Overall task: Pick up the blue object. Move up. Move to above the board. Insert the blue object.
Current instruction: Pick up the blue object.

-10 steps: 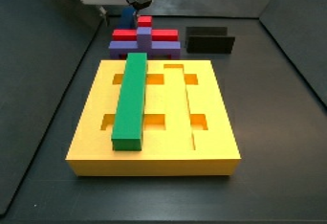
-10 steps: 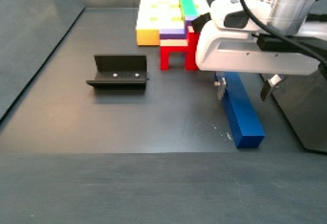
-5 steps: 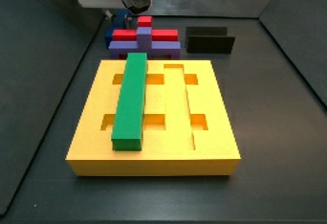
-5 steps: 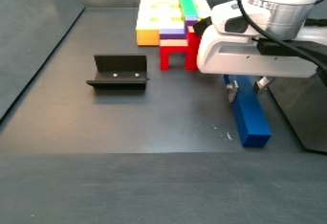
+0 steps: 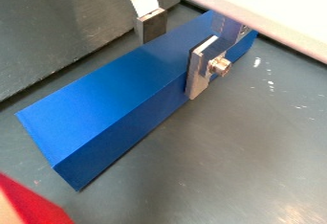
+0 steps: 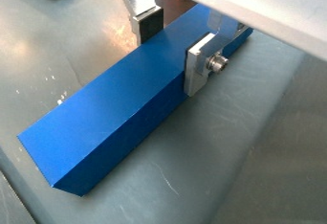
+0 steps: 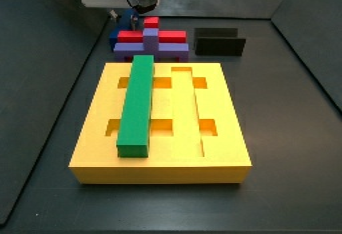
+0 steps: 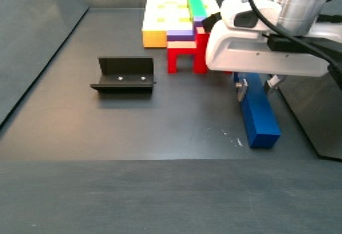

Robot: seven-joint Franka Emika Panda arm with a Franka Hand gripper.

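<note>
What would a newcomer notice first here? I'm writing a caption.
The tool straddling the blue object on the dark floor, a finger on each long side. Across the floor, the big yellow board with a green bar lying in one groove.

My gripper (image 5: 179, 44) sits low over the blue object (image 5: 134, 99), w/ one finger on each long side of it. One finger (image 5: 205, 67), a silver plate w/ a small bolt, lies flat against the bar's side face; the other (image 5: 149, 15) stands at the opposite edge, dark pad toward the bar, can't tell if it's touching. Jaws straddle the bar near its middle, so its length runs out past them on both sides. Bar lies flat on the dark grey floor (image 5: 243, 142), top face plain, nothing on it. Red bit (image 5: 19, 207) at the corner of the shot, cut off, can't tell what it is.
</note>
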